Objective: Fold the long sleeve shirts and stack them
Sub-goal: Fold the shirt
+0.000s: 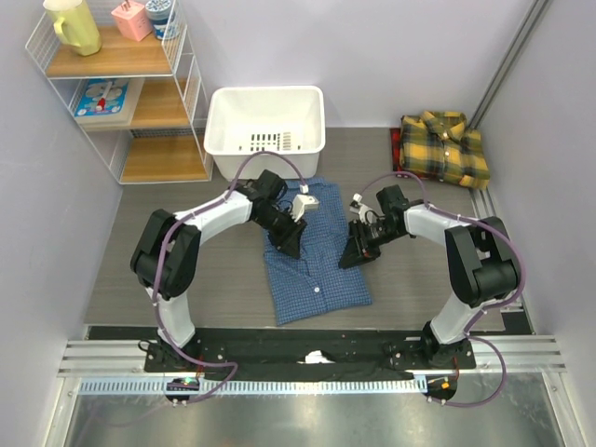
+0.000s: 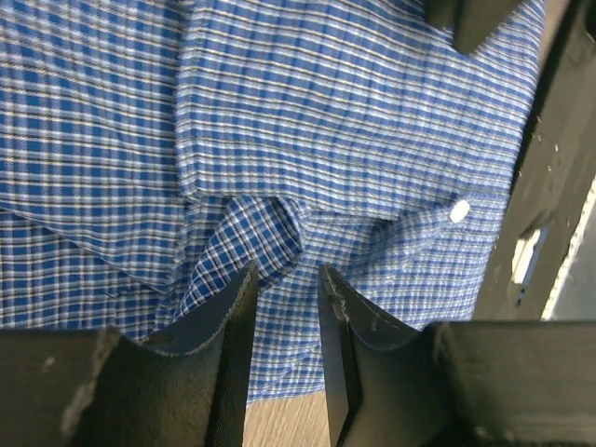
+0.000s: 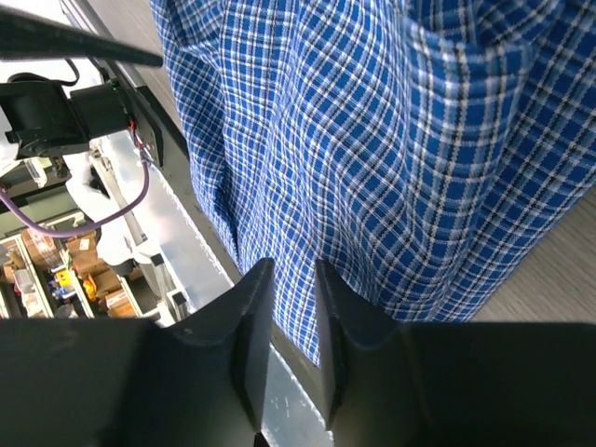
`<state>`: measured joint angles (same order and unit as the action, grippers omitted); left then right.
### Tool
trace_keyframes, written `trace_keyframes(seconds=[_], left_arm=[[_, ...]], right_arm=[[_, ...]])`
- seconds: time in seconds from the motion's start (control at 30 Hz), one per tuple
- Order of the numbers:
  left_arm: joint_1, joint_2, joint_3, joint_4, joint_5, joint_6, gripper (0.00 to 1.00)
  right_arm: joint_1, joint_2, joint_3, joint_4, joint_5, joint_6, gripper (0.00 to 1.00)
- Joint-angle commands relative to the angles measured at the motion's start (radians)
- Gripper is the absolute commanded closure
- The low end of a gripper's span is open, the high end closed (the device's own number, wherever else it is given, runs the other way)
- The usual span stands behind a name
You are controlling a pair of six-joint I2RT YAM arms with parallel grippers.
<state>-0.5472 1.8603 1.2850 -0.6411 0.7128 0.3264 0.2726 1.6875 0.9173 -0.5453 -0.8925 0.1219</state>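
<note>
The blue fine-check shirt point(image 1: 315, 253) lies spread on the table's middle, collar toward the back. My left gripper point(image 1: 287, 240) hovers over its left part. In the left wrist view the left gripper point(image 2: 284, 275) has its jaws a narrow gap apart, with nothing between them, above a wrinkle of the shirt point(image 2: 326, 112). My right gripper point(image 1: 355, 255) is at the shirt's right edge. In the right wrist view the right gripper point(image 3: 293, 270) is narrowly open and empty, over the shirt point(image 3: 372, 140). The yellow-and-dark plaid shirt point(image 1: 445, 147) lies folded at the back right.
A white basket point(image 1: 265, 119) stands behind the blue shirt. A wire shelf point(image 1: 121, 88) with small items stands at the back left. The metal rail point(image 1: 298, 358) runs along the near edge, and a wall corner post point(image 1: 507, 60) stands by the plaid shirt.
</note>
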Motion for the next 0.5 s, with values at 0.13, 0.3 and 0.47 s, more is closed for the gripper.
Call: trace_keyframes(seconds=[0.13,0.3,0.47], left_arm=[[0.062,-0.233,-0.157,0.122,0.06,-0.102,0.66],[0.118,-0.332,-0.226,0.162,0.031,-0.263,0.45],[0.173,-0.434,-0.263,0.193,-0.075,-0.352,0.35]], right_arm=[[0.019,-0.048,0.087,0.068,-0.013,-0.002,0.77],[0.127,-0.019,0.164,0.131,0.039,0.027,0.77],[0.286,-0.008,0.219,0.162,0.381,-0.056,0.82]])
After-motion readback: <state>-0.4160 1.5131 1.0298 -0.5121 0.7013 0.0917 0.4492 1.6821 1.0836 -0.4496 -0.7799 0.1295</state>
